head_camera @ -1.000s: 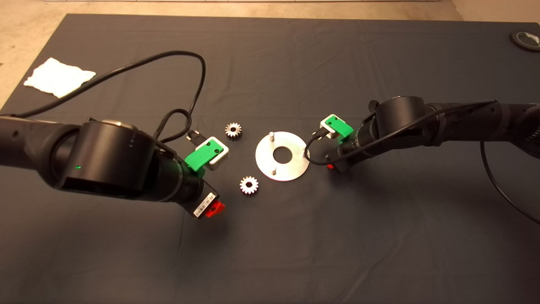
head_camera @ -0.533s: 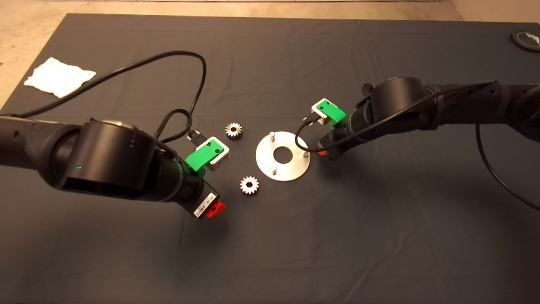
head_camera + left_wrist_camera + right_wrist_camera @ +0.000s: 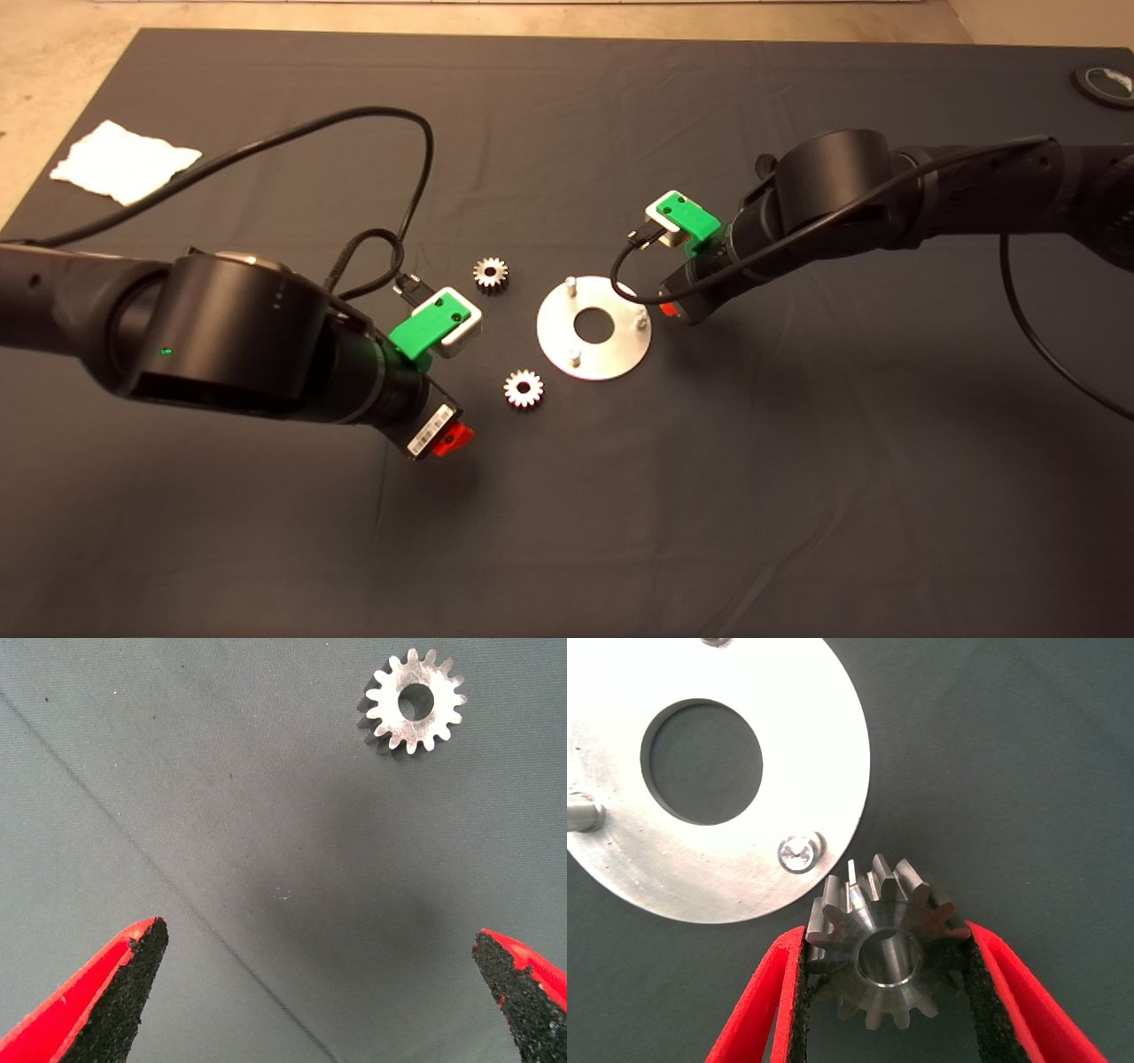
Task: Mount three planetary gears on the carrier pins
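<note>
Gear (image 3: 888,957) sits clamped between the jaws of the right gripper (image 3: 888,992), bore visible end-on, hanging just off the rim of the carrier disc (image 3: 815,744) beside the nearest pin (image 3: 799,851). Judgement: the step in hand is seating this first gear. To do it well, centre the bore over the pin tip, keep the gear face parallel to the disc, lower straight, and release only once it drops flat; metal on metal with a close fit will bind if tilted.

Left gripper (image 3: 323,992) hovers over the counter with jaws spread wide and empty, a second gear (image 3: 412,703) lying flat near it. Third gear (image 3: 490,272) lies farther back, apart from the disc.

Materials: gears bright machined steel with blunt straight teeth; disc flat, brushed silver, with a large centre hole (image 3: 702,761); pins short cylinders, all three bare; mat (image 3: 620,496) dark, faintly creased cloth.
</note>
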{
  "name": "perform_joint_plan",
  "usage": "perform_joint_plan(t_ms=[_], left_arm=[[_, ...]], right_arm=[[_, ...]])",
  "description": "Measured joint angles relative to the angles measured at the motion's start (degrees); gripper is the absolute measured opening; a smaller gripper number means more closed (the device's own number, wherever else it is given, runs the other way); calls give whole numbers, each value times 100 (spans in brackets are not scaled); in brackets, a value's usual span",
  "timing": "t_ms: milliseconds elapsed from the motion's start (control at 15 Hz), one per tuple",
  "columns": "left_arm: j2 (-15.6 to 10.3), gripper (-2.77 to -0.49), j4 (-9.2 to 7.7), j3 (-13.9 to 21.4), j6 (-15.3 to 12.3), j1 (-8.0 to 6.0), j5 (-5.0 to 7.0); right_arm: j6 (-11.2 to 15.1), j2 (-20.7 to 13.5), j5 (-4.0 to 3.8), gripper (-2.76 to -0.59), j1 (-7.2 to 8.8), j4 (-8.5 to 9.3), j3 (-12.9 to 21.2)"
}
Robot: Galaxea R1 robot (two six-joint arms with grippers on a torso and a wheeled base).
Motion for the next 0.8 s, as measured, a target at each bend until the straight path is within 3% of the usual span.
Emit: perform_joint_plan(t_ms=[133, 400, 600, 800], left_arm=[[0, -75, -1, 0, 0, 0, 1], [-2, -75, -2, 0, 0, 0, 0], [-2, -75, -2, 0, 0, 0, 0], [-2, -75, -3, 0, 0, -1, 2]], right_arm=[[0, 30, 83, -234, 0, 72, 0], [0, 157, 130, -234, 0, 102, 0], [-1, 176, 259, -234, -1, 115, 0], [-1, 252, 278, -234, -1, 116, 0]])
